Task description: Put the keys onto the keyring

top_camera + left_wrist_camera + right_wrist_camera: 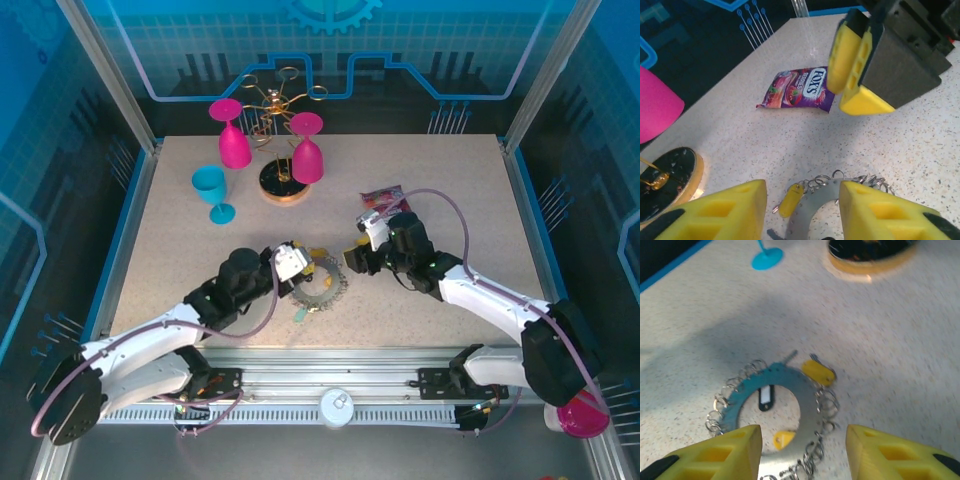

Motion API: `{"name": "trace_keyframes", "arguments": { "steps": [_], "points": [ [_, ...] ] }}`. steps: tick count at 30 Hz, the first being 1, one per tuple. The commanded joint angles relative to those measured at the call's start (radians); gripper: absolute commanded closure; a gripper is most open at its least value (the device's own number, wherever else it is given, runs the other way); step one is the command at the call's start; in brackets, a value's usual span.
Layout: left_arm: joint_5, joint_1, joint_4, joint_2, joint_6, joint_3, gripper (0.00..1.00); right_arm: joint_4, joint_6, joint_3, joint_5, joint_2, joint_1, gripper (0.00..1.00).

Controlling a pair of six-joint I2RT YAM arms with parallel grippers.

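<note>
The keyring lies flat on the table between my two grippers, a grey hoop edged with small wire loops. A key with a yellow tag sits at its rim, and another yellow tag and a black tag lie inside the hoop. A pale green tag rests by its near edge. My left gripper is open high above the keyring. My right gripper is open above the table to the right of the keyring, holding nothing.
A purple candy packet lies behind the right gripper. The gold wire rack on its round base holds two pink goblets. A blue goblet stands left of it. Free table lies at the right and the near left.
</note>
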Motion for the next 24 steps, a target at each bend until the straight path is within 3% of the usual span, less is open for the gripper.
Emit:
{"name": "trace_keyframes", "arguments": {
  "steps": [1, 6, 11, 15, 20, 24],
  "points": [
    [-0.01, -0.007, -0.169, 0.066, -0.308, 0.117, 0.47, -0.161, 0.199, -0.008, 0.14, 0.024, -0.019, 0.53],
    [-0.09, -0.074, -0.491, 0.212, -0.616, 0.319, 0.39, -0.374, 0.297, 0.038, 0.25, 0.033, -0.07, 0.54],
    [-0.19, -0.168, -0.799, 0.433, -0.915, 0.523, 0.23, -0.456, 0.358, 0.021, 0.306, -0.005, -0.127, 0.56],
    [-0.255, -0.229, -0.956, 0.605, -1.014, 0.667, 0.13, -0.452, 0.367, -0.018, 0.321, -0.071, -0.141, 0.56],
    [-0.33, -0.234, -1.051, 0.747, -1.105, 0.814, 0.14, -0.444, 0.37, -0.06, 0.319, -0.156, -0.161, 0.56],
    [-0.414, -0.245, -1.095, 0.873, -1.086, 0.951, 0.18, -0.432, 0.378, -0.095, 0.314, -0.213, -0.172, 0.56]
  ]
}}
